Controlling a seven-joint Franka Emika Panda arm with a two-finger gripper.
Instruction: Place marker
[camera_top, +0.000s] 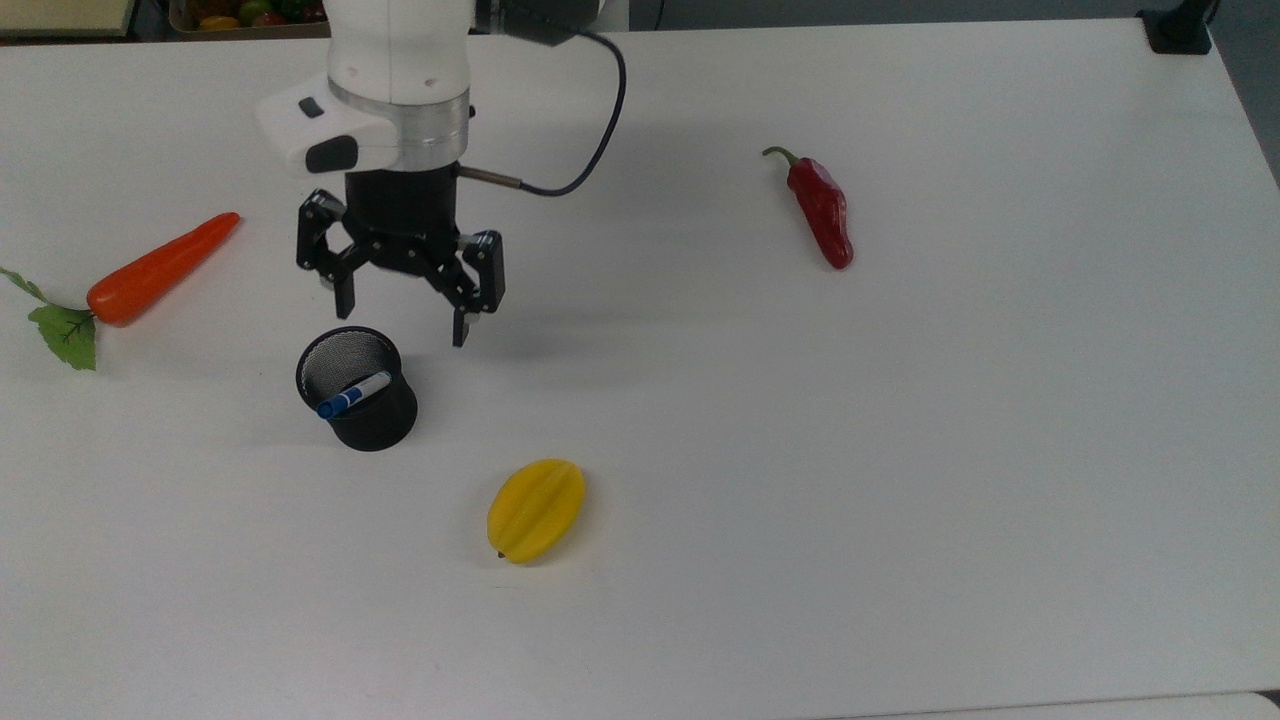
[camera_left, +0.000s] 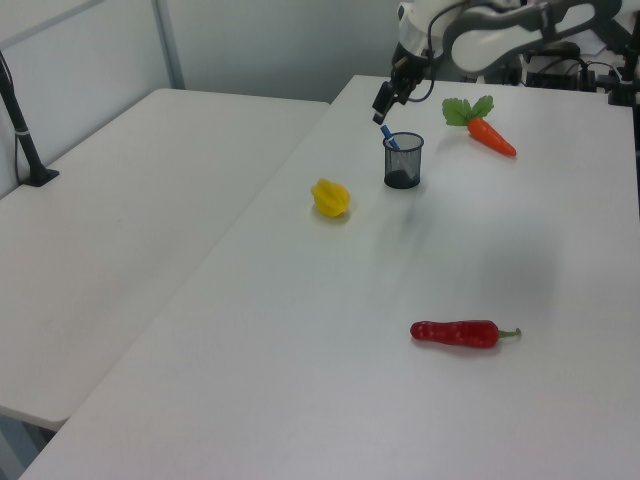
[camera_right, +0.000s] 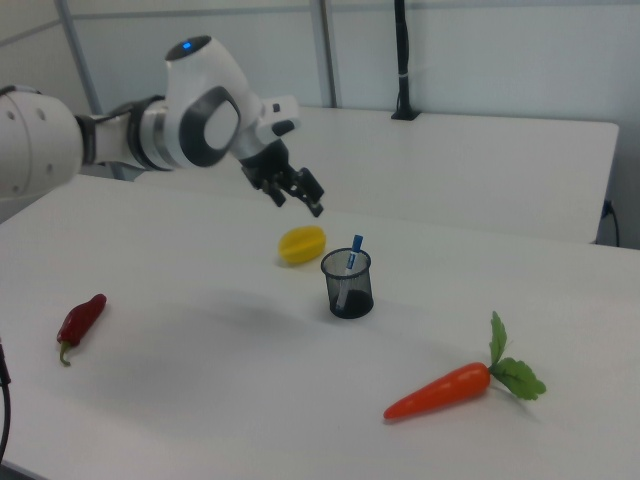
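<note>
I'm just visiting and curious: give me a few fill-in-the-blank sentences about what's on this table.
1. The white marker with a blue cap stands inside the black mesh ____.
2. The gripper is ____ and holds nothing.
3. The orange carrot has green ____.
4. The long pepper is ____ in colour.

Missing words: cup; open; leaves; red

Worktop (camera_top: 900, 450): smooth, matt white, faint sheen and soft shadows on it.
Pen cup (camera_top: 375, 425): black wire mesh, matt, see-through at the wall.
Marker (camera_top: 352, 393): smooth white plastic barrel, blue plastic cap, slight gloss.
Claw (camera_top: 400, 315): black, matt fingers under a brushed silver metal ring.
Arm shell (camera_right: 200, 110): glossy white plastic, dark grey panels.
Carrot (camera_top: 160, 268): bright orange, smooth, plastic-looking; leaves flat green.
Chilli (camera_top: 822, 210): deep red, glossy, highlights along it.
Yellow fruit (camera_top: 536, 509): ridged, waxy, satin.
</note>
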